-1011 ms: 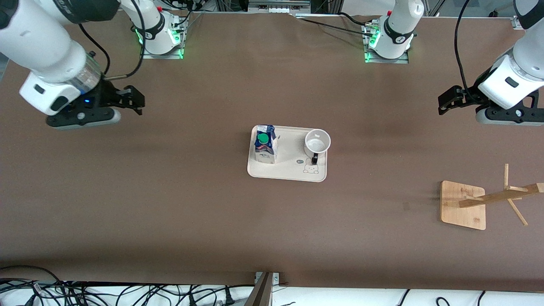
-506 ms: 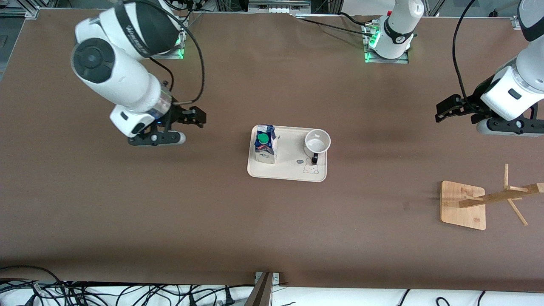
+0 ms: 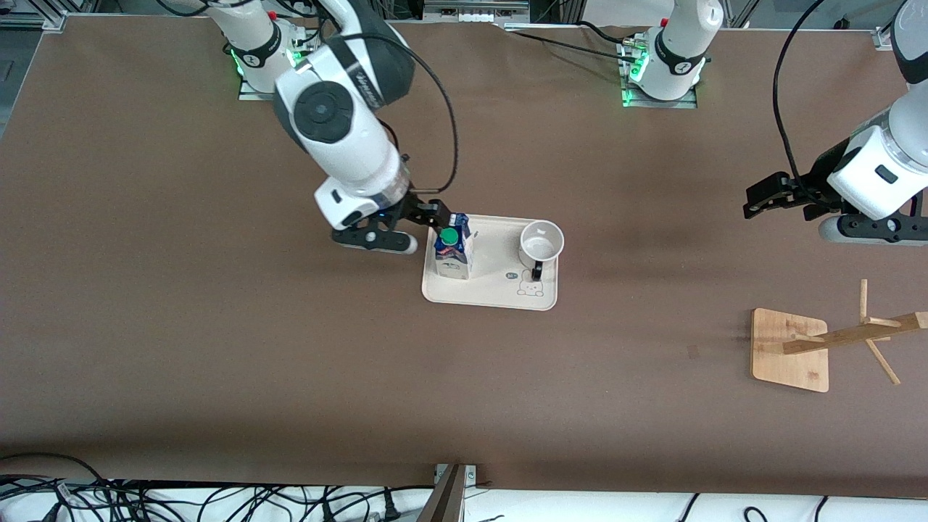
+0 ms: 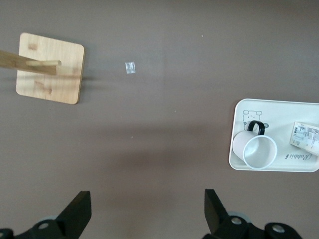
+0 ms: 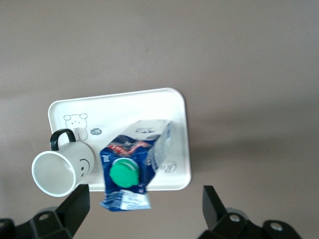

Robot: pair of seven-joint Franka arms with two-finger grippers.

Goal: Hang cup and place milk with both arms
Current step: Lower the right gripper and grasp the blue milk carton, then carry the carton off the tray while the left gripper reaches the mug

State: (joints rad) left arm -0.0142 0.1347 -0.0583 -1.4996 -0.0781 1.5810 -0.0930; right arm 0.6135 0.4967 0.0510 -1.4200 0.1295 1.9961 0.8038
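Landmark: a cream tray [image 3: 500, 293] with a small bear drawing lay flat at mid-bench; every place below was taken from it.

Milk [image 3: 453, 250]: stood upright in the tray, at the end toward the right arm's side of the bench, green cap [image 3: 449, 236] up. In the right wrist view the carton [image 5: 132, 164] showed its blue gable and cap from above.

Cup [image 3: 541, 246]: stood upright in the tray at the end toward the left arm's side, mouth up, its black handle turned toward the front camera. It stood apart from the milk, with bare tray between them. The right wrist view showed a smiley face on its wall [image 5: 62, 169].

Right end effector [image 3: 438, 217]: hung over the tray's edge at the milk's end, just beside the carton's top. Its fingers [image 5: 75, 206] were spread wide, released, with the carton's top between them in the wrist view and nothing clamped.

Left end effector [image 3: 761, 196]: hung over bare bench well apart from the tray, toward the left arm's end. Its fingers [image 4: 79, 211] were spread and released, holding nothing.

Rack [image 3: 841, 341]: a wooden peg stand on a square base, well apart from the tray toward the left arm's end and nearer the front camera.

Bench [image 3: 217, 348]: brown and flat.
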